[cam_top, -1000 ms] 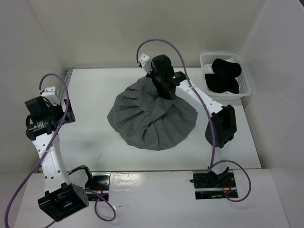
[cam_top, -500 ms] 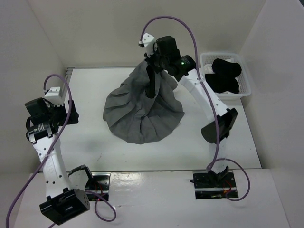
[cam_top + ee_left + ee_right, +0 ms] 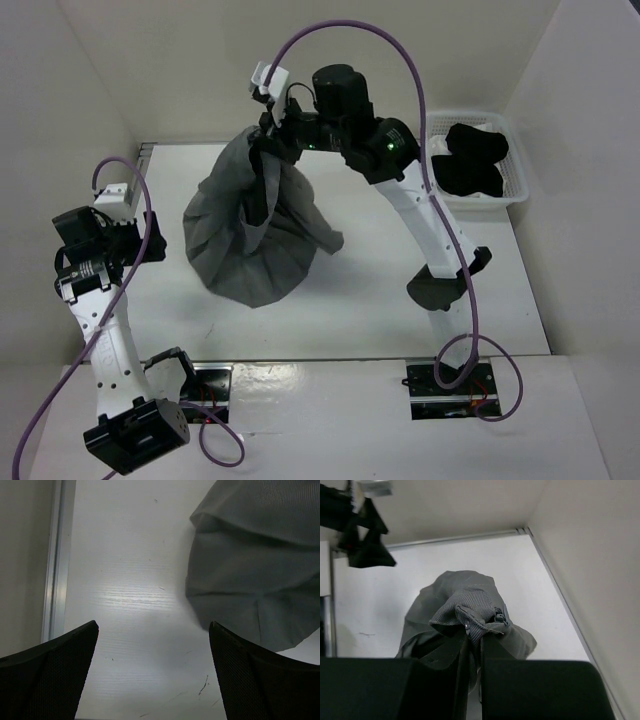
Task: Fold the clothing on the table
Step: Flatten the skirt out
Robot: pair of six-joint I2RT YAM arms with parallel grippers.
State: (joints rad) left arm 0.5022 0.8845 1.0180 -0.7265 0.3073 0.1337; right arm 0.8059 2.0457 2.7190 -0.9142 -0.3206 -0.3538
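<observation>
1. Since a second back, hoisted off the flat and swung leftward by the right fingers (image 3: 270, 142): the medium-grey pleated soft-fabric skirt (image 3: 245, 240). No longer fanned out; now hanging as a loose cone, hem alone resting on the large flat white worktop (image 3: 380, 300).
2. Far left: left fingers (image 3: 143, 243) spread wide, holding nothing, hovering well above bare worktop. Well apart from the skirt's hem, seen at the upper right of the left wrist view.
3. Left of centre: skirt hanging from its bunched top edge, one flap of hem trailing out to the right.
4. Above it: right fingers pinched almost shut on that bunched top edge, raised near the back.
5. Step in hand, by the look of it: picking up and re-placing the skirt ahead of folding. No fold made yet.
6. Next move, probably: bring the left fingers up to the bunched top edge, beside the right fingers.
7. Edges: pale metal rail (image 3: 56, 555) along the worktop's left side, close to the left arm; white back wall (image 3: 200, 60) just behind the raised grip.
8. Room: broad bare worktop right of the skirt and toward the near edge. Far right, small white slatted plastic basket (image 3: 517, 192) with a black garment (image 3: 470, 160), well apart from the skirt.
</observation>
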